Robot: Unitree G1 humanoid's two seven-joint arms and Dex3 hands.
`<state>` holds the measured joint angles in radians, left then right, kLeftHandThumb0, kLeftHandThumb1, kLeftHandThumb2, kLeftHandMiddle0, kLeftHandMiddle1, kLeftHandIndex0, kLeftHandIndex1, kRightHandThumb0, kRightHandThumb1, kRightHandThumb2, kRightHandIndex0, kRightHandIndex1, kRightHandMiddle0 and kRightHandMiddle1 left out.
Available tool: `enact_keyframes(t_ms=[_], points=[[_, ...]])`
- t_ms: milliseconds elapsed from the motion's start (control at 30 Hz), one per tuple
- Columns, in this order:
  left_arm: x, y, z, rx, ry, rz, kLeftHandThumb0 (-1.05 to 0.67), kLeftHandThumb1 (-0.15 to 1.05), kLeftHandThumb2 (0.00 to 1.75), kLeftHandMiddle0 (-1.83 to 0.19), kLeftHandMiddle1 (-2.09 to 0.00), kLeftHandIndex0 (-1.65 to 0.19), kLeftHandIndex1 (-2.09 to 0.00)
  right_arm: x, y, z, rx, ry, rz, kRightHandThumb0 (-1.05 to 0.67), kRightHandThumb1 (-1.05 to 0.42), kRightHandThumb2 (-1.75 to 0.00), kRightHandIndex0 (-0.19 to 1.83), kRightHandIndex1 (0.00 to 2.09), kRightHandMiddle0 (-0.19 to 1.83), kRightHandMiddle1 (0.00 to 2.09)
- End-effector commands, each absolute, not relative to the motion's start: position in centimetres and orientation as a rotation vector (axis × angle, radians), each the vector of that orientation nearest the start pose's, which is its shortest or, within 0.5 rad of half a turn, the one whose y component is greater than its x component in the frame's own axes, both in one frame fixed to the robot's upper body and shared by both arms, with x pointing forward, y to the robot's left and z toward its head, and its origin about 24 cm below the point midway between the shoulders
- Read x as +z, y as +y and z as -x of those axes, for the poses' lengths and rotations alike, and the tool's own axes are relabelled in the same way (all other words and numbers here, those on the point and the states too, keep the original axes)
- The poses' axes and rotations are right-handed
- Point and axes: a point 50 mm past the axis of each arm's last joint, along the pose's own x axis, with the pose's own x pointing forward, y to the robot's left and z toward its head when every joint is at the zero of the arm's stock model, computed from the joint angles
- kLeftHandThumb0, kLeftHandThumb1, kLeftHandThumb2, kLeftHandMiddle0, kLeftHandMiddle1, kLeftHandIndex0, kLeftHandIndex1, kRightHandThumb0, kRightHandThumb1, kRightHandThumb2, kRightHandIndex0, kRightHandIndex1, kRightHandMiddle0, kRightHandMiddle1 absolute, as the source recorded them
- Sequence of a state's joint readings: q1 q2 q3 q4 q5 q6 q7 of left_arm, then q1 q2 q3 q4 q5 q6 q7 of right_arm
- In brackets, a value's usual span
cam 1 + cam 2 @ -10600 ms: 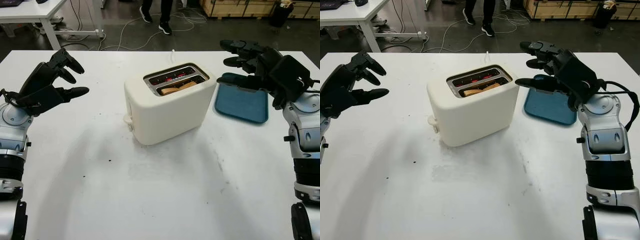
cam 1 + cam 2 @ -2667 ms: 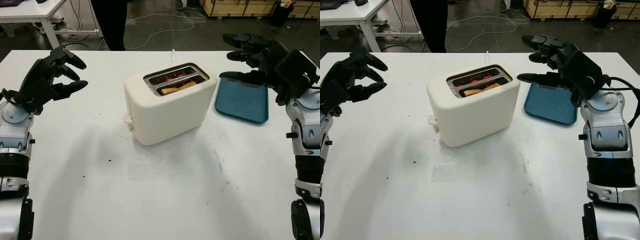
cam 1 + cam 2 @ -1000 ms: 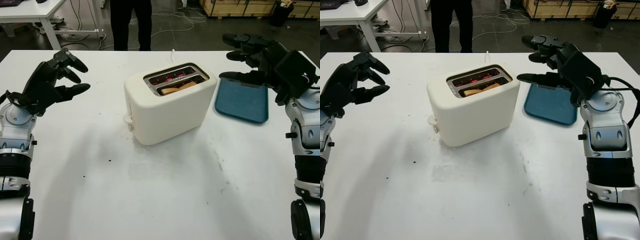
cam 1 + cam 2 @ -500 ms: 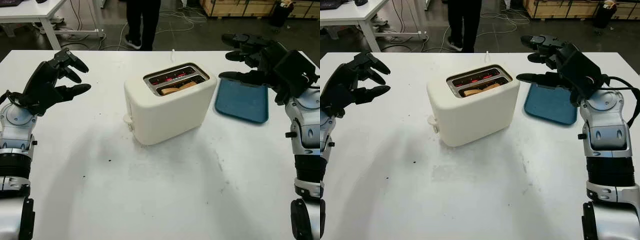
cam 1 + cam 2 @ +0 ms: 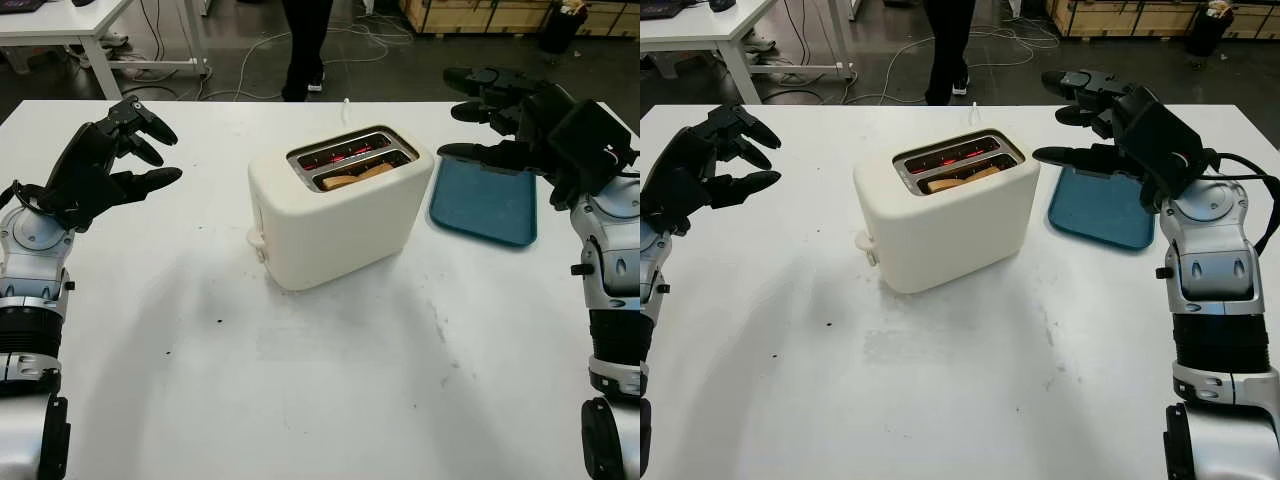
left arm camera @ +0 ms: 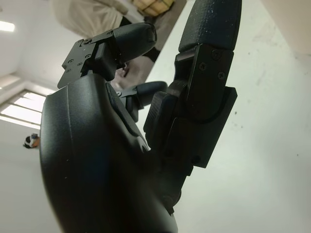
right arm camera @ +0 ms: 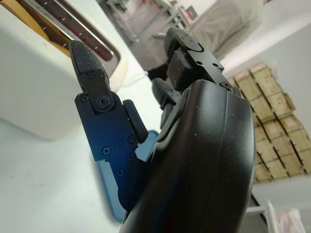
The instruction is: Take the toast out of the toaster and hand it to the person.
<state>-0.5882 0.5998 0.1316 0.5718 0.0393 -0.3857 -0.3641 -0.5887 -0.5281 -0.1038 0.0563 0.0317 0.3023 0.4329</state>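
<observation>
Left hand (image 5: pixel 100 170): raised above the white table's (image 5: pixel 330 390) left side, well apart from the toaster; it holds nothing and is open.
Toaster (image 5: pixel 335 215): cream, two-slot, standing near the middle of the table, turned a little so its slots run diagonally; a small lever knob sticks out at its lower left end; a red glow shows inside the far slot.
Toast (image 5: pixel 357 176): a tan slice sitting low in the near slot, its top edge just visible at the slot's opening, not raised above the toaster.
Cord (image 5: pixel 346 107): a white lead running from behind the toaster toward the table's far edge.
Person (image 5: pixel 307 45): dark-trousered legs standing on the floor beyond the table's far edge, behind the toaster.
Tray (image 5: pixel 485 205): blue, flat on the table just right of the toaster.
Right hand (image 5: pixel 510 120): held above the tray's far end, right of the toaster and not touching it; open, with nothing in it.
</observation>
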Motion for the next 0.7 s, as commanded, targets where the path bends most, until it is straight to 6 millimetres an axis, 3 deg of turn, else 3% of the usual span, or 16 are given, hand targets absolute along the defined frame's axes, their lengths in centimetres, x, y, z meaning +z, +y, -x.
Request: enact_keyframes(t_ms=[0, 667], points=[[17.58, 26.82, -33.98, -0.167, -0.361, -0.626, -1.05, 0.92, 0.15, -0.2, -1.65, -0.15, -1.57, 21.07, -21.83, -33.51, 0.265, -0.198, 0.475, -0.46, -0.72, 0.0, 0.08, 0.84, 0.48, 0.03], [17.59, 26.88, -33.95, -0.166, -0.358, -0.624, -1.05, 0.92, 0.16, -0.19, -1.66, -0.15, -1.58, 21.01, -21.81, -33.42, 0.258, -0.194, 0.464, -0.44, -0.72, 0.0, 0.08, 0.83, 0.48, 0.02]])
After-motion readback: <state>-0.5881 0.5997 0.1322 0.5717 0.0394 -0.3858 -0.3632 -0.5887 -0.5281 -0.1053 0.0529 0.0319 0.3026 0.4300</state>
